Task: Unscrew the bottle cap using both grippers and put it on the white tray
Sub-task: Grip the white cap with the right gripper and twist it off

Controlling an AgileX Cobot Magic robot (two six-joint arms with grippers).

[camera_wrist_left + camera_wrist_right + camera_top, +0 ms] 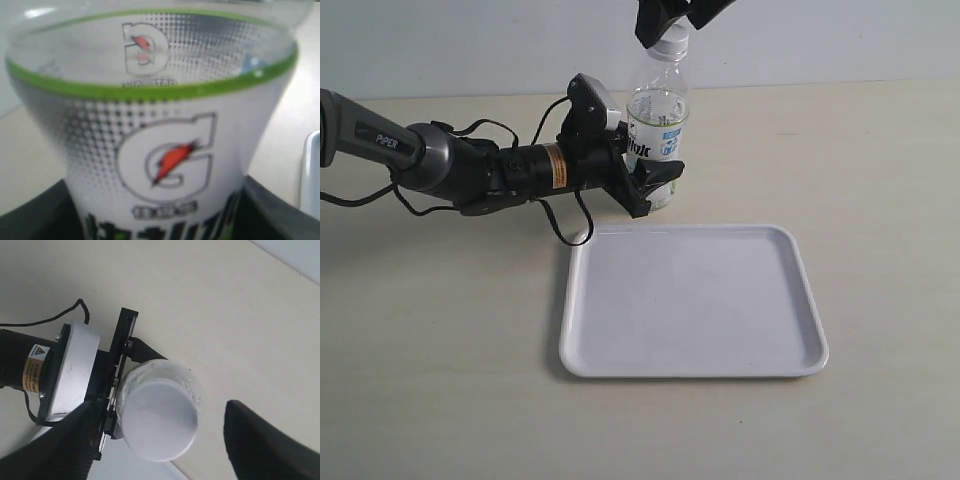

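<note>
The clear bottle (658,120) with its white, blue and green label stands upright just behind the white tray (720,300). My left gripper (655,182) is shut on the bottle's lower body from the left; in the left wrist view the label (165,160) fills the frame between the black fingers (280,210). The white bottle cap (159,421) sits on the neck. My right gripper (162,440) hangs open over it, one finger (265,445) on each side, with a clear gap on one side. In the exterior view the cap (672,42) shows just below that gripper (670,22).
The left arm (450,160) marked PIPER lies low across the beige table from the left, with black cables (565,225) looping near the tray's back left corner. The tray's rim (312,170) shows beside the bottle.
</note>
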